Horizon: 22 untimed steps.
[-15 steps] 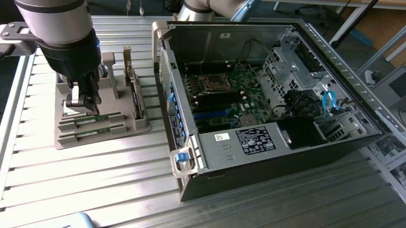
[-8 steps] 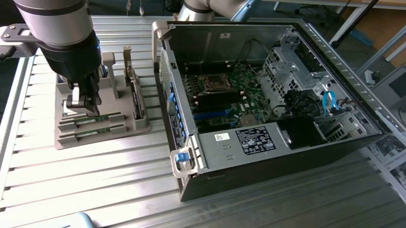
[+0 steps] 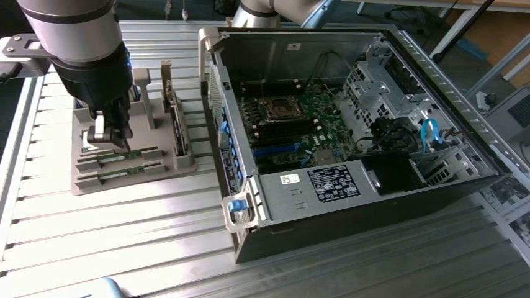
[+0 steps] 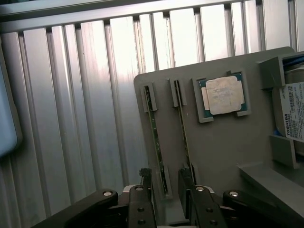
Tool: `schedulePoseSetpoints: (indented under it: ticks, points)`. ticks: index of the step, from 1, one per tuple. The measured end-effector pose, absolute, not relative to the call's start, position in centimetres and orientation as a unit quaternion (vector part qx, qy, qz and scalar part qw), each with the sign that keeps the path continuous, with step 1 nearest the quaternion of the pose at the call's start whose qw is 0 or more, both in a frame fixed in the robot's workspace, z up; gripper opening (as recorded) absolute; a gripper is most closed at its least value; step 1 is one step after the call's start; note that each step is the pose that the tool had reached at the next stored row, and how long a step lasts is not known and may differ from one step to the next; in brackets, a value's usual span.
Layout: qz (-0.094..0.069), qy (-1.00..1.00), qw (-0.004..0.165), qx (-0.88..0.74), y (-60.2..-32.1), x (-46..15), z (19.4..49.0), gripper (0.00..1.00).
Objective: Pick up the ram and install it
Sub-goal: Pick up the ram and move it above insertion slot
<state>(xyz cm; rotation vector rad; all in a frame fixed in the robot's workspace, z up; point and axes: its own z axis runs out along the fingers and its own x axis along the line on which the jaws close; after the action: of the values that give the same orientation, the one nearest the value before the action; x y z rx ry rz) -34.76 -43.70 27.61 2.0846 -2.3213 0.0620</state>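
Two thin green ram sticks stand on edge in slots of a grey holder (image 4: 223,152). My gripper (image 4: 165,183) is open, and its two black fingers (image 4: 145,183) straddle the near end of one ram (image 4: 156,133) without touching it. The second ram (image 4: 182,123) runs alongside, just outside the other finger. In the exterior view the gripper (image 3: 114,144) hangs low over the holder (image 3: 136,181), right above the ram sticks (image 3: 116,164). Nothing is held.
A square silver processor (image 4: 223,95) and a labelled hard drive (image 4: 292,111) share the holder. The open computer case (image 3: 248,205) stands on the exterior view's right, its motherboard (image 3: 290,121) exposed. A ribbed metal table (image 3: 124,236) lies underneath.
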Motion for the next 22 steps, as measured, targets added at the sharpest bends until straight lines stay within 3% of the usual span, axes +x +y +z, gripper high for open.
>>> schedulePoseSetpoints:
  ticks: [22]
  points:
    - [0.02,-0.744,0.01,0.668,-43.75,-34.83,26.79,0.36]
